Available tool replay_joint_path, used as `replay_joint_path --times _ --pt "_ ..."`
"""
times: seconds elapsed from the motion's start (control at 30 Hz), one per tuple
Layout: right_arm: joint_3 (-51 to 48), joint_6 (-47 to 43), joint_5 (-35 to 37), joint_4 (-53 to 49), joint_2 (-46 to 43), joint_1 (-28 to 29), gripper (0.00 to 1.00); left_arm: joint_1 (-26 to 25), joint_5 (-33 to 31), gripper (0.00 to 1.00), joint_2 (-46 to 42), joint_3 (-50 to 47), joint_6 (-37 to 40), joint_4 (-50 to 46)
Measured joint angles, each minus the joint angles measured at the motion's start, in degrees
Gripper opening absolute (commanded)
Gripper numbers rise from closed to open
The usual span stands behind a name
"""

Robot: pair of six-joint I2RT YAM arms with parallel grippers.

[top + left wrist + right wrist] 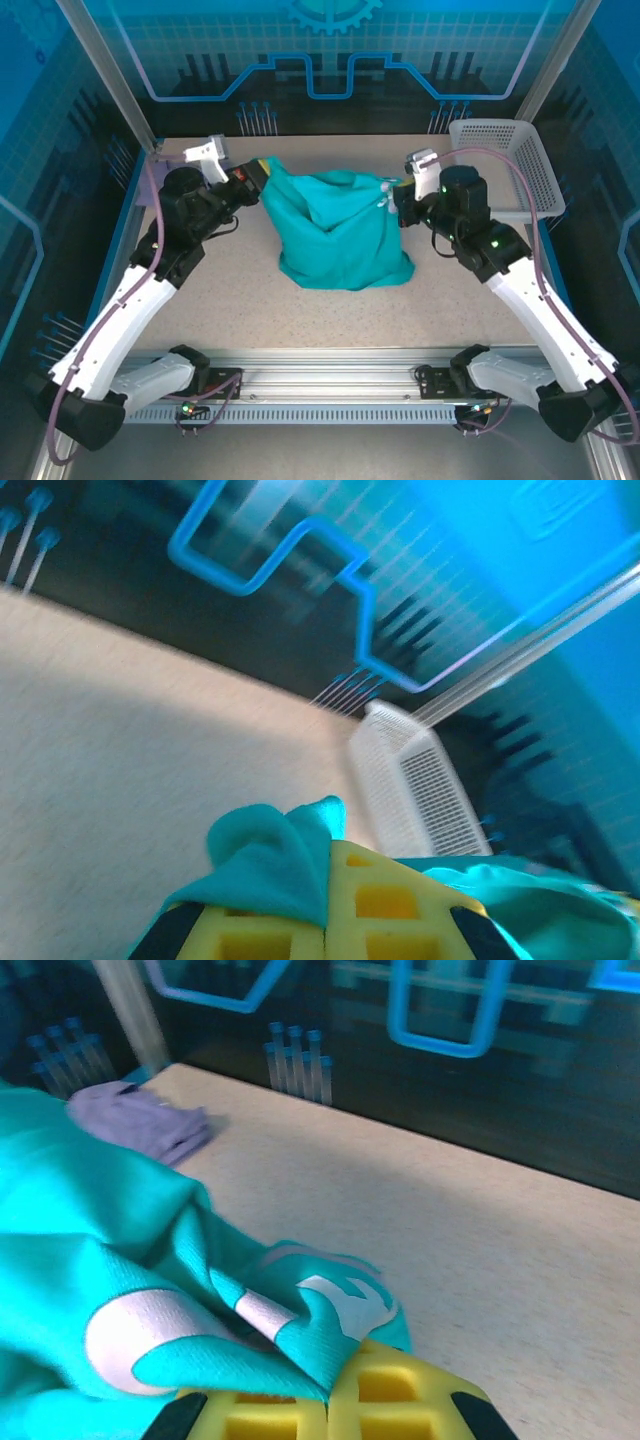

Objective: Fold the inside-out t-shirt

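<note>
Pinched by left gripper (262, 172) and right gripper (395, 195), both clamped tight: teal-green cotton t-shirt with white logo (345, 235), bunched mid-table. Risk of slipping from thin right-side pinch (only fold edge caught) if pulled apart hard.

A beige speckled tabletop (220, 300) carries a bunched teal-green cotton t-shirt (345, 245) at its middle, a white plastic mesh basket (540, 180) far right, and a small lavender shirt (140, 1120) far left.
</note>
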Motion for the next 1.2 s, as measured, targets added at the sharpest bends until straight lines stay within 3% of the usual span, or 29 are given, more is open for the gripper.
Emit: replay_joint_path --times 0.27,0.43,0.57,0.67,0.77,0.9,1.07,1.2 --pt "-0.90 0.35 -15.89 -0.13 11.19 0.28 0.00 0.94 -0.11 0.16 4.02 -12.39 1.11 -3.72" --pt "-0.90 0.59 -19.54 0.11 16.98 1.92 0.00 0.76 -0.35 0.41 4.28 -15.96 7.17 -6.25" --pt "0.24 0.59 -20.79 -0.33 20.33 2.64 0.00 -2.82 -2.08 0.56 -3.13 -20.37 13.49 -6.10" --pt "1.53 0.59 -21.05 -0.66 21.27 2.69 0.00 -7.13 -0.83 0.60 -8.50 -22.12 17.73 -4.17" --pt "2.38 0.57 -21.24 -0.74 21.40 2.69 0.00 -10.56 1.31 0.64 -8.39 -22.36 20.59 -0.09" --pt "3.08 0.52 -21.22 -1.25 21.46 2.69 0.00 -14.23 2.12 0.66 -2.21 -21.64 24.90 1.81" --pt "3.17 0.50 -21.22 -2.03 21.46 2.69 0.00 -14.62 2.08 0.67 6.73 -17.68 28.65 1.90" --pt "3.41 0.50 -21.22 -2.45 21.49 2.69 0.00 -14.67 2.12 0.59 12.35 -14.43 30.64 2.69"
